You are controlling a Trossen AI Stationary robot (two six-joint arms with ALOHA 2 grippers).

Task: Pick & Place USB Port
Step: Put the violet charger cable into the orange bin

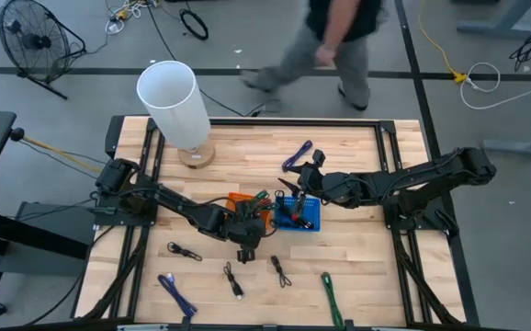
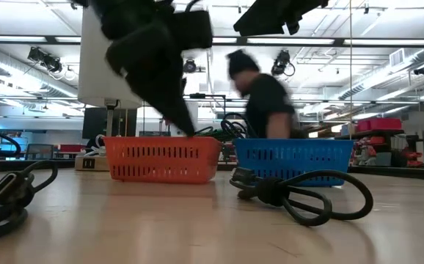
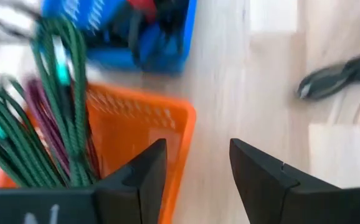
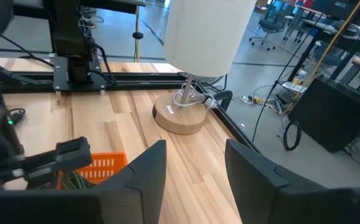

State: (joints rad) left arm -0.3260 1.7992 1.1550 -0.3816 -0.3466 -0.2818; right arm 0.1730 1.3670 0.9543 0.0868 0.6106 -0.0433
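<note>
The left gripper (image 1: 247,241) hangs released and empty at the edge of the orange slotted plastic basket (image 1: 244,204), which already holds green cables. The right gripper (image 1: 308,176), also parted and empty, waits over the blue plastic basket (image 1: 308,217). Black USB cables (image 1: 278,268) lie loose on the wooden counter (image 1: 357,267), likely awaiting sorting.

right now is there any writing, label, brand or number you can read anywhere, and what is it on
None can be read in full.
Left wrist view: pale letter strokes, possibly "N", on the dark gripper body at the picture's edge; cut off and blurred, not readable.
Orange basket, blue basket, white lamp: no print shows.
Low view: distant room signs and screens are too small to read.
</note>
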